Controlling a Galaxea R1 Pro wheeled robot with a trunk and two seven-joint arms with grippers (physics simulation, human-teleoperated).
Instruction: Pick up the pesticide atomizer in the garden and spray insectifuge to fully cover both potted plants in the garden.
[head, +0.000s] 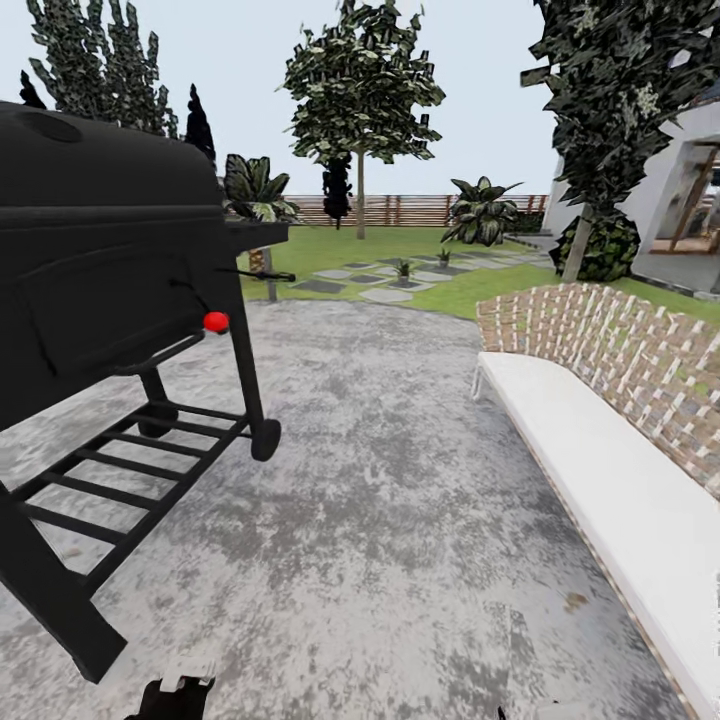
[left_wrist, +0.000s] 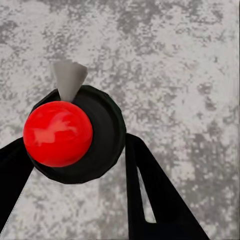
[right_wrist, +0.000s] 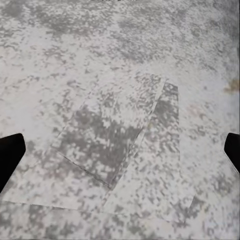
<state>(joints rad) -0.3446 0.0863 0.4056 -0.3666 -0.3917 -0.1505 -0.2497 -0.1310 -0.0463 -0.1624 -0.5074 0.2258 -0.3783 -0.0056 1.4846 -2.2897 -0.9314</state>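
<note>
The pesticide atomizer (left_wrist: 95, 135) shows end-on in the left wrist view as a dark round body with a grey cone-shaped nozzle, and a glossy red ball (left_wrist: 57, 133) sits in front of it. My left gripper (left_wrist: 75, 165) is shut on it, one black finger on each side, above the grey paving. In the head view the left gripper (head: 175, 698) is at the bottom edge with a whitish tip above it. Two potted plants (head: 403, 268) (head: 443, 256) stand far ahead among the stepping stones on the lawn. My right gripper (right_wrist: 120, 150) is open over bare paving.
A black barbecue grill (head: 100, 260) on wheels stands close at the left, with a red ball (head: 215, 321) at its side. A long white bench (head: 600, 450) with a woven back runs along the right. Grey patio (head: 370, 480) leads ahead to lawn, trees and a fence (head: 400, 210).
</note>
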